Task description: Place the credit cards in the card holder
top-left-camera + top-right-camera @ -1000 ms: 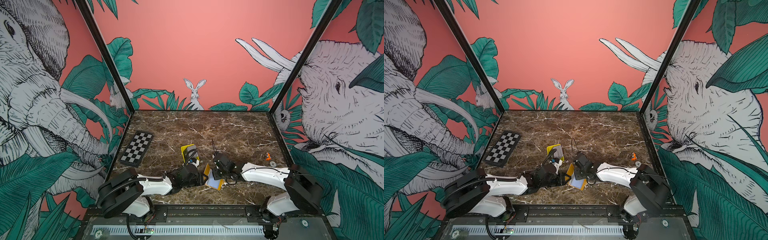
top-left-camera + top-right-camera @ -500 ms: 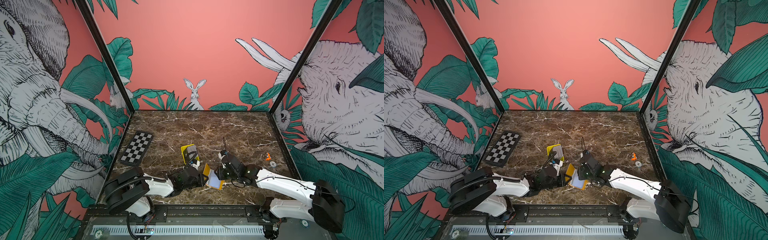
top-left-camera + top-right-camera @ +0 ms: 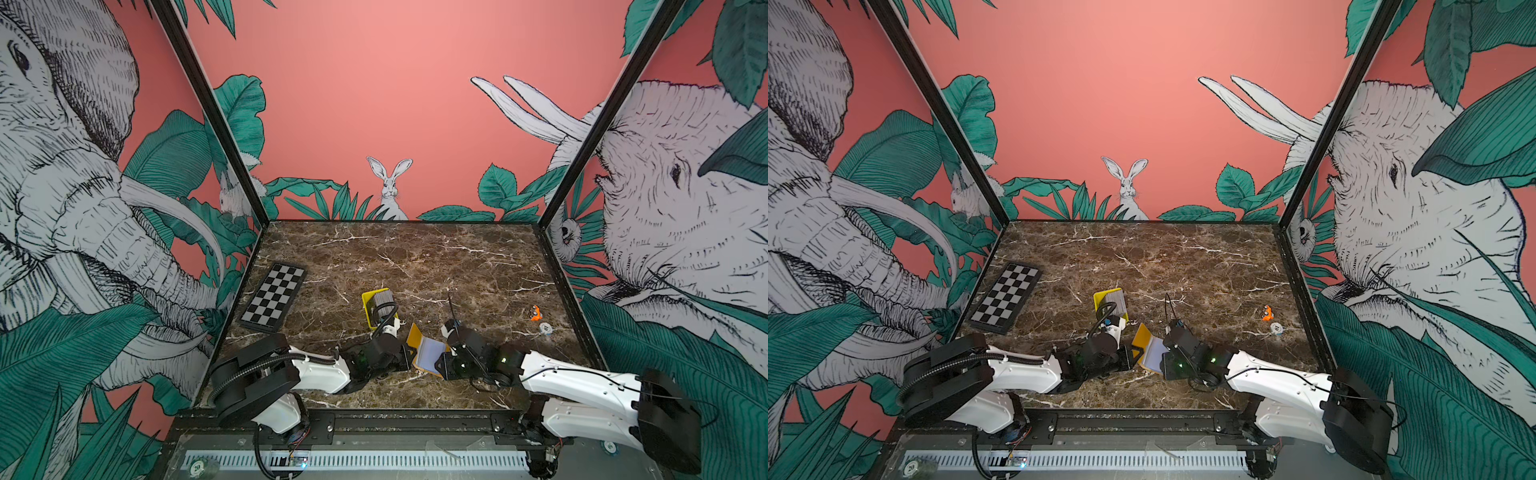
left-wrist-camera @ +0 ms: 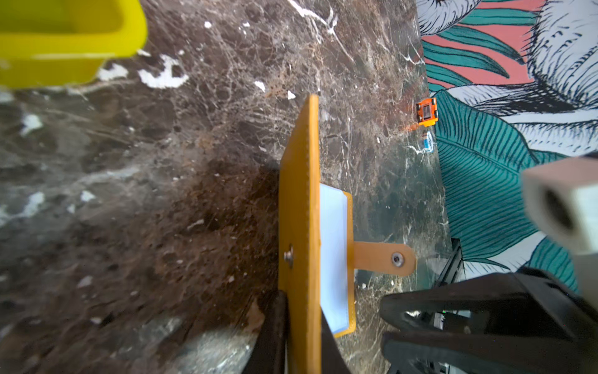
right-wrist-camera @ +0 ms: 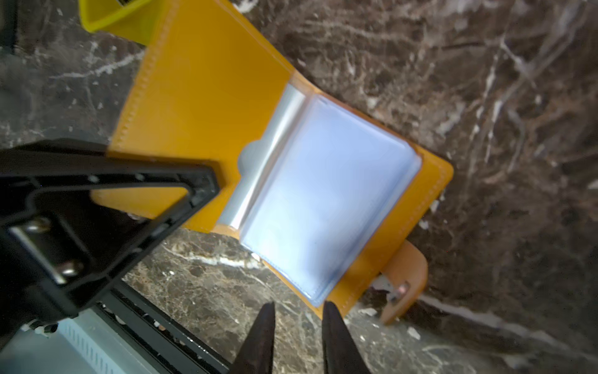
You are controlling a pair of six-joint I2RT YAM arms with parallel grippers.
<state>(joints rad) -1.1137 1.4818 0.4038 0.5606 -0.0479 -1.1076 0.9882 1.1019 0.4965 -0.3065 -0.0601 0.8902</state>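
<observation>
left gripper [image 4: 301, 322] clamps the raised left cover of the open card holder [image 5: 200, 90]; right gripper [image 5: 296, 311] barely open, empty, tips at the plastic sleeves' [image 5: 326, 194] corner.

card holder [image 3: 1142, 337] open, cover raised | credit cards [image 3: 1116, 301] in yellow tray [image 3: 1100, 296] behind it | checkerboard [image 3: 1005, 297] at left

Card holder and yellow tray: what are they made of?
Card holder: looks like leather or faux leather, matte orange-yellow, with stitched edges. Its sleeves look like clear glossy plastic film, with glare along the fold. Tray: likely moulded plastic, smooth bright yellow, with a rounded rim.
</observation>
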